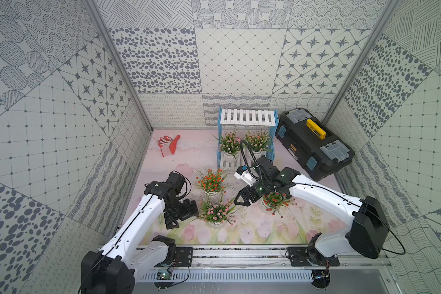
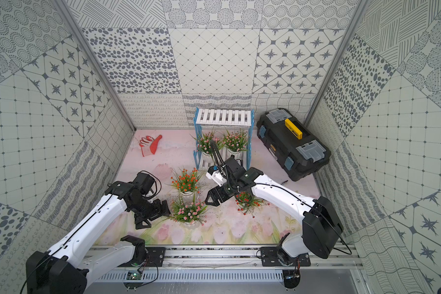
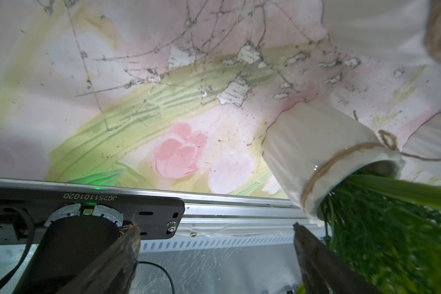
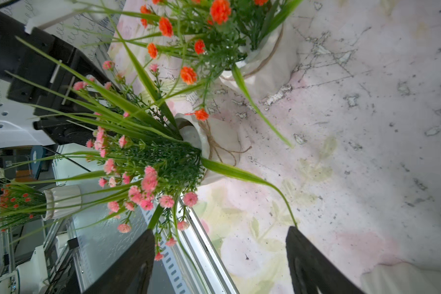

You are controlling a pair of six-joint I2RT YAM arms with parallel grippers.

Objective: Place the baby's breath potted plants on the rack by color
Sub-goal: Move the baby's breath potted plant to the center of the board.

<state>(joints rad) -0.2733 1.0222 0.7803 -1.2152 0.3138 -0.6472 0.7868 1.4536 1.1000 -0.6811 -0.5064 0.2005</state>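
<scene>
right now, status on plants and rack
Left gripper, right gripper open, empty. Two pink plants on rack lower shelf. Pink plant, two orange plants on table. Right arm overhangs one orange.

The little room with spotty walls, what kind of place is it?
Probably a robot practice booth dressed like a garden corner: patterned grey-and-white wall panels, two white-and-black robot arms bolted to a metal rail, and small flowering plants in white pots, some on a tulip-print mat.

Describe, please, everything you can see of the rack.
The rack is a small two-tier stand, upright at the back of the table: white slatted shelves, plastic-looking blue lattice sides. Its top shelf holds nothing; the lower one carries two pink plants side by side. A black toolbox sits close on its right.
</scene>
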